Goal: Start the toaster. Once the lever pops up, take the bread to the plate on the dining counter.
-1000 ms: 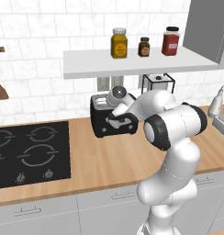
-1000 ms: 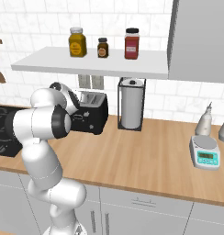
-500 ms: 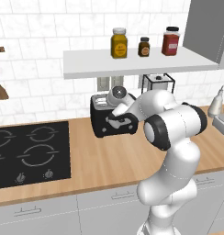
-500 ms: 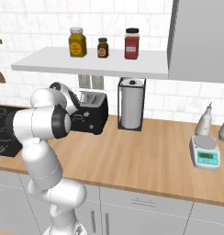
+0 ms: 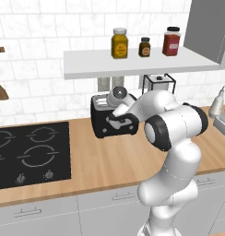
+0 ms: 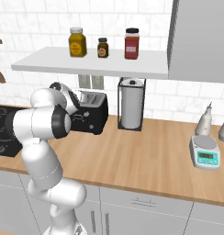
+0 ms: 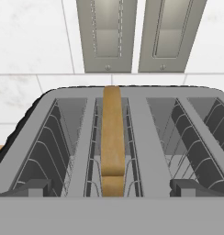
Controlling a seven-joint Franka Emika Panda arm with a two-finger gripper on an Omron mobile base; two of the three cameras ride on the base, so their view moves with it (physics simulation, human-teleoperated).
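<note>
Three jars [image 5: 120, 43] are lined up on a white shelf [image 5: 137, 62] fixed to a white tiled wall. Below it a wood worktop [image 6: 146, 160] is seen, with a black hob [image 5: 29, 152] set in at the left and grey drawers under it. A paper towel roll [image 6: 130, 109] in a black stand is placed just right of the toaster [image 5: 109, 120], which is backed against the wall. A small scale [image 6: 204, 157] and two pale bottles are found well off to the right. Two wall sockets [image 7: 140, 34] are seen behind the toaster.

The arm is raised from the base, bent at the elbow and reached back left, so that the hand is held just over the toaster's top front edge, pointing down and toward the wall. The gripper [image 7: 111, 192] is seen with its fingertips [image 7: 26, 189] set wide apart, low at either side, nothing held between them. The bread [image 7: 112, 137] is stood on edge in the second slot from the left, midway between the tips.
</note>
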